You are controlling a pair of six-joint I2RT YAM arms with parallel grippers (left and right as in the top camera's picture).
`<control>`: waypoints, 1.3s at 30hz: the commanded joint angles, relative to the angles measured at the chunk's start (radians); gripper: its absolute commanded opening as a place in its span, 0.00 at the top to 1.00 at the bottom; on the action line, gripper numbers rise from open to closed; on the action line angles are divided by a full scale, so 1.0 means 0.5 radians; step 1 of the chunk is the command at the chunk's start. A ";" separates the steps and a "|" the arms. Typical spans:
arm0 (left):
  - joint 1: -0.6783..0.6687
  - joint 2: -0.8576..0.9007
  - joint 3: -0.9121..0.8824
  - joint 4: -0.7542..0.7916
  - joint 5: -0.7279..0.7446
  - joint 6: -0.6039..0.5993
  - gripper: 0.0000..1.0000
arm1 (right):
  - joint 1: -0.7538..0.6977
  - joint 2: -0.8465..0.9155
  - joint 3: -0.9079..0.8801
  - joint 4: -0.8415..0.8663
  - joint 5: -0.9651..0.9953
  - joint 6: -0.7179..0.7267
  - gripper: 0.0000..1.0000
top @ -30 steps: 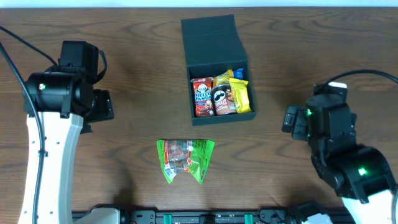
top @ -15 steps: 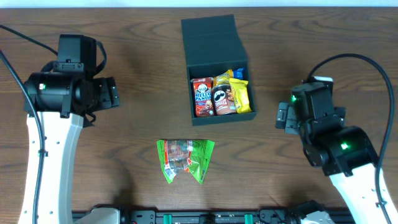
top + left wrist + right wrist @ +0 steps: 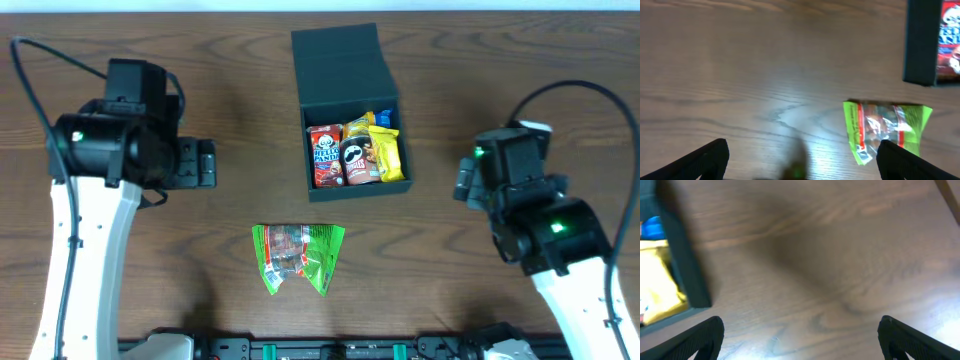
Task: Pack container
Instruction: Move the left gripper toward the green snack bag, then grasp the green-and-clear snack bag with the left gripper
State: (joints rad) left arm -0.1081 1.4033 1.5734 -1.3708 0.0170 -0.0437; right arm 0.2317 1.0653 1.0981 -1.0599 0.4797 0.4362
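While left tool (image 3: pixel 802 146) and right tool (image 3: pixel 801 322) gape empty, the container (image 3: pixel 358 192) is seen unclosed.
Judged rigid, light; best taken at the flap (image 3: pixel 338 60).

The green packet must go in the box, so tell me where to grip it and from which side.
Come straight down from above: the packet lies flat on the table, leaving no side to get under. Close the jaws across its crumpled middle, where the film bunches up; the flat edges would probably slip. The left gripper looks nearer.
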 commanded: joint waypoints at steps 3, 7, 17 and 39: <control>-0.130 0.084 -0.201 0.148 0.062 0.057 0.05 | -0.419 -0.124 0.002 -0.018 -0.212 0.111 0.01; -0.230 0.088 -0.396 0.318 0.066 0.024 0.05 | -0.826 -0.159 0.002 0.078 -0.877 -0.295 0.01; -0.340 0.085 -0.472 0.392 0.099 -0.034 0.05 | -1.549 -0.130 0.002 0.114 -1.501 -0.772 0.01; -1.292 0.085 -0.781 0.380 0.161 1.383 0.05 | -1.553 -0.114 0.002 0.113 -1.499 -0.771 0.01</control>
State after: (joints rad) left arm -0.7322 1.4502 1.2419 -1.2209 0.0734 0.5076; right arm -0.5331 1.0077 1.0981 -1.0042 -0.2581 0.0666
